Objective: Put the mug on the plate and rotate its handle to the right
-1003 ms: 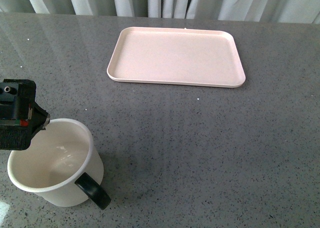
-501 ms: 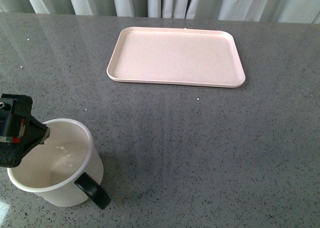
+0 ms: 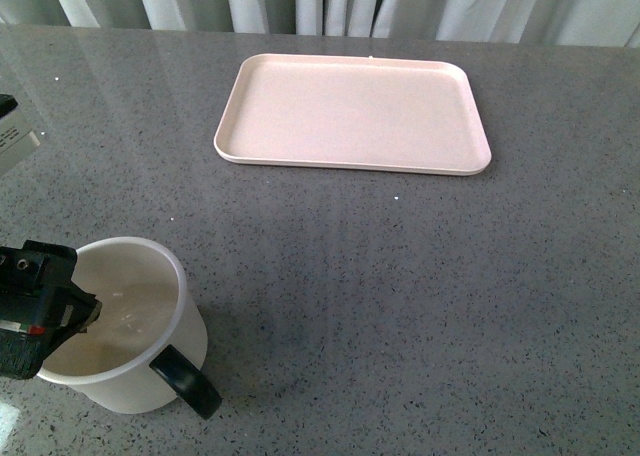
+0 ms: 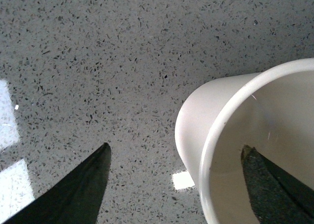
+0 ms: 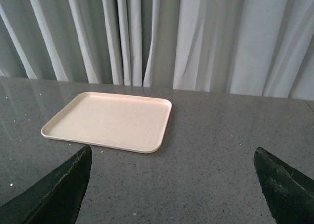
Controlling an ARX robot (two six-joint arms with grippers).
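The white mug (image 3: 130,331) stands upright on the grey table at the front left, with its black handle (image 3: 187,379) pointing to the front right. My left gripper (image 3: 45,311) is open and astride the mug's left wall. In the left wrist view one finger (image 4: 272,184) is inside the mug (image 4: 206,130) and the other finger (image 4: 78,184) is outside it. The pale pink plate (image 3: 352,113) lies empty at the back centre. It also shows in the right wrist view (image 5: 110,120). My right gripper (image 5: 171,184) is open and empty above the bare table. It is out of the front view.
Grey-white curtains (image 3: 320,1) hang behind the table's far edge. A pale object (image 3: 15,136) shows at the left edge of the front view. Bare speckled tabletop (image 3: 420,296) lies between the mug and the plate.
My left gripper has moved down and toward the front, lower over the mug's left rim. The mug and the plate have not moved.
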